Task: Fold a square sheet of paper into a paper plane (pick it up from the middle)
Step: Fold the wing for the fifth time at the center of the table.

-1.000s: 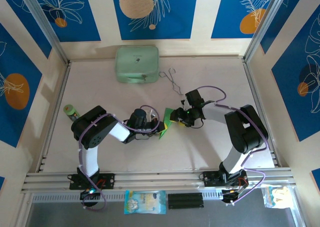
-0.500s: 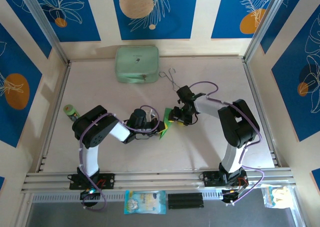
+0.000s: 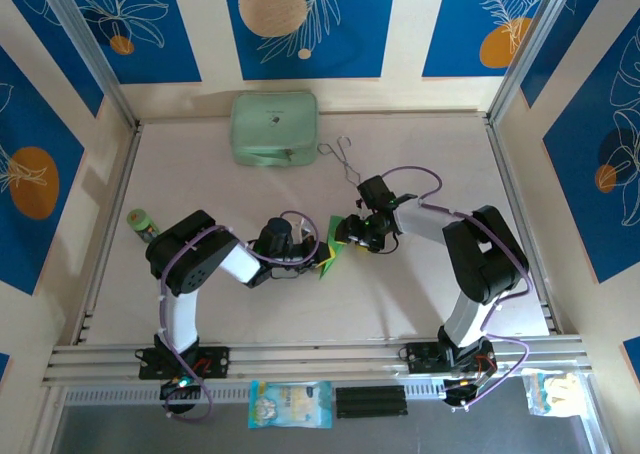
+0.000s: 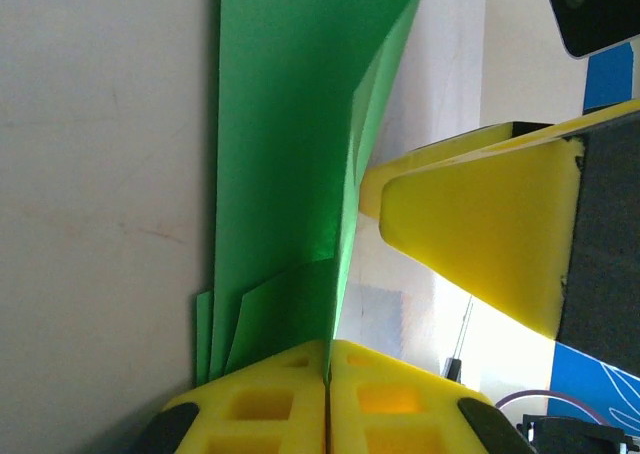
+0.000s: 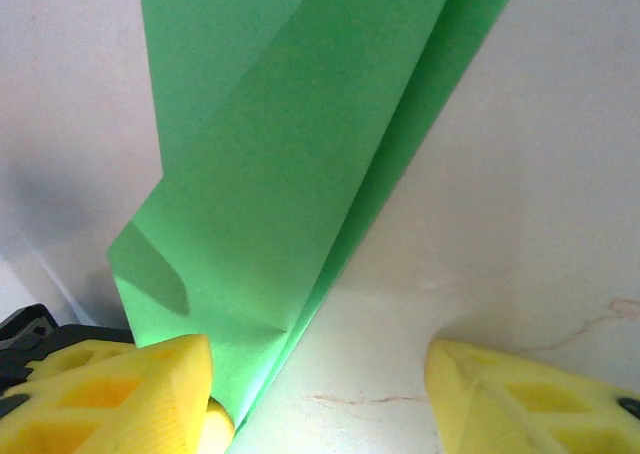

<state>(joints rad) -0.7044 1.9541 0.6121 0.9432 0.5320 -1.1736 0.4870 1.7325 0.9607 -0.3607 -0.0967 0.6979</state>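
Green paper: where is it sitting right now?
Top view: the green paper is mid-table, pinched by the left gripper, with the open right gripper close on its right, well in front of the mint case.

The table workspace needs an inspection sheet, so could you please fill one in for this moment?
Surface: pale table, no spills seen.
Job's things: bright green creased sheet of paper, partly folded, between the two grippers at mid-table.
Clutter: pale mint-green rectangular case and thin metal wire tongs at the far side; small green round object at the left edge.
Grippers: left gripper shut on the paper's edge; right gripper open, paper beside one finger.
Cables: purple cables loop over both arms.
Surroundings: blue leaf-print wall panels; aluminium rail at the near edge.
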